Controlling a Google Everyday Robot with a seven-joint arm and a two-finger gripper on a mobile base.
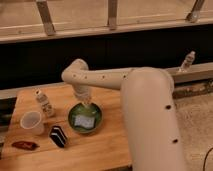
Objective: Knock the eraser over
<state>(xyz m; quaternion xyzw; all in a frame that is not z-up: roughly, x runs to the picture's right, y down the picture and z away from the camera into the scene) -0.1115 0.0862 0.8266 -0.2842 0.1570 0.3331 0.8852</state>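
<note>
One pale robot arm (100,77) reaches from the machine's bulky body over a wooden table (110,145), its gripper (86,102) hanging at the 12 o'clock rim of a green bowl (72,117). How wide the gripper stands cannot be told, and it cannot be told whether it touches the rim; nothing is seen in its hold. A pale square pad (84,120) lies inside the bowl.

The eraser (58,136), a black block with white stripes, sits at about 8 o'clock of the bowl, just beside it and well apart from the gripper; whether it stands on end or lies flat cannot be told. A white cup (32,121) stands at 9 o'clock of the bowl, a small bottle (45,103) at 10 o'clock, its markings unreadable. A dark red packet (24,145) lies at 8 o'clock of the eraser, near the table's left edge.

Bare wood runs from the eraser to the table's front edge, and more spreads at 3 to 5 o'clock of the bowl, up to the robot's body
</note>
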